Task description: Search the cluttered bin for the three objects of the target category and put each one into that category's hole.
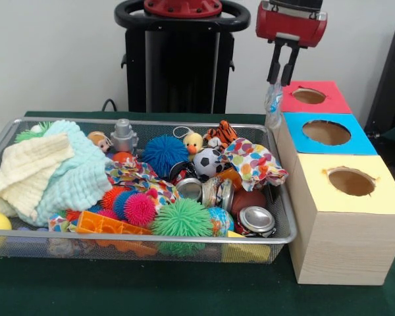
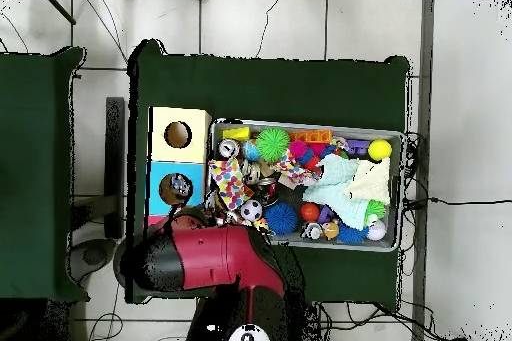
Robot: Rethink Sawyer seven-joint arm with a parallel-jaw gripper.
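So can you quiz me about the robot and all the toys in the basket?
1. True or false: the gripper is holding a clear bottle up above the boxes.
2. In the front view, which box top is closest to the camera? A red, B blue, C yellow.
3. Fill in: the big spiky ball at the front rim of the bin is coloured ___.

Key: 1 true; 2 C; 3 green.
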